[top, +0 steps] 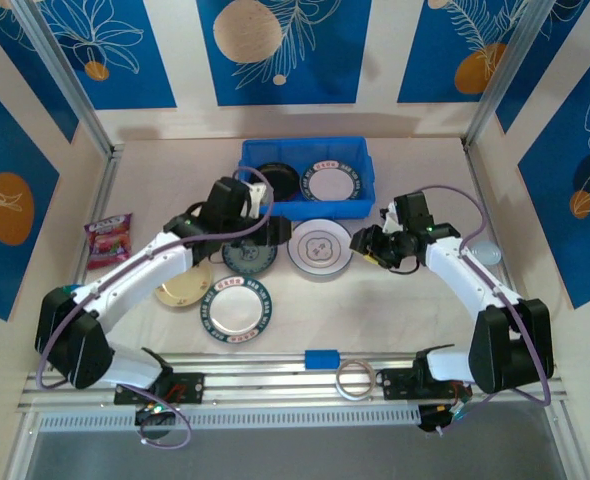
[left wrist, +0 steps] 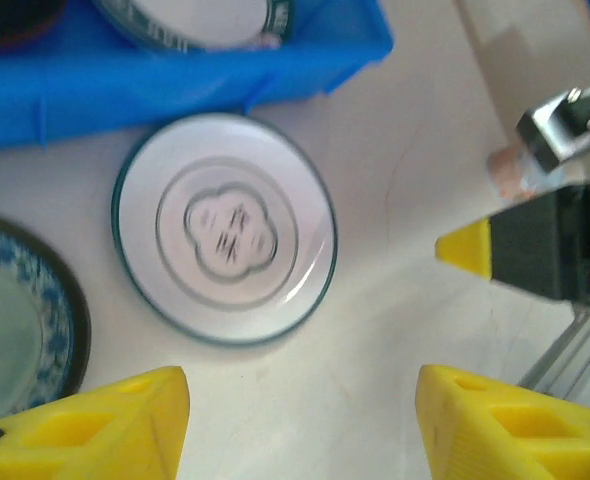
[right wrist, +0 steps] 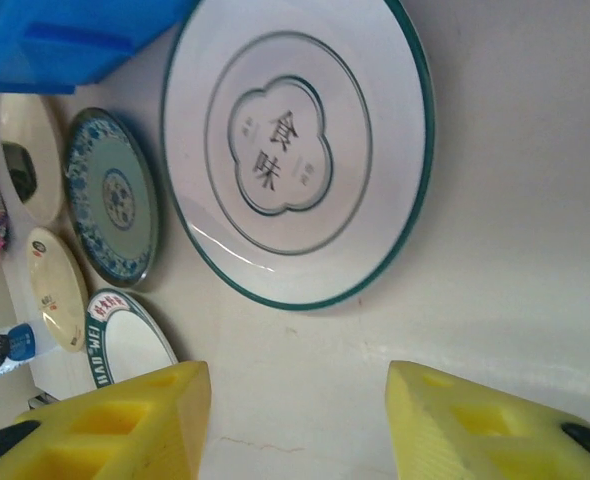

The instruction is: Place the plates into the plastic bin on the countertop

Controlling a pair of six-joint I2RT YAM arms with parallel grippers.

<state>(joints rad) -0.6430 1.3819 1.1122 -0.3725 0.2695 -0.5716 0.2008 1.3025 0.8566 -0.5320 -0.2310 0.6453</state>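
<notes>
The blue plastic bin stands at the back of the countertop and holds a black plate and a white dark-rimmed plate. Just in front of it lies a white grey-patterned plate. A dark teal plate, a cream plate and a white plate with a green-and-red rim lie to its left. My left gripper hangs open beside the patterned plate's left edge. My right gripper is open at that plate's right edge, holding nothing.
A pink snack packet lies at the far left. A small blue block and a clear tape ring sit on the front aluminium rail. A pale round thing lies behind the right arm. The two grippers face each other closely.
</notes>
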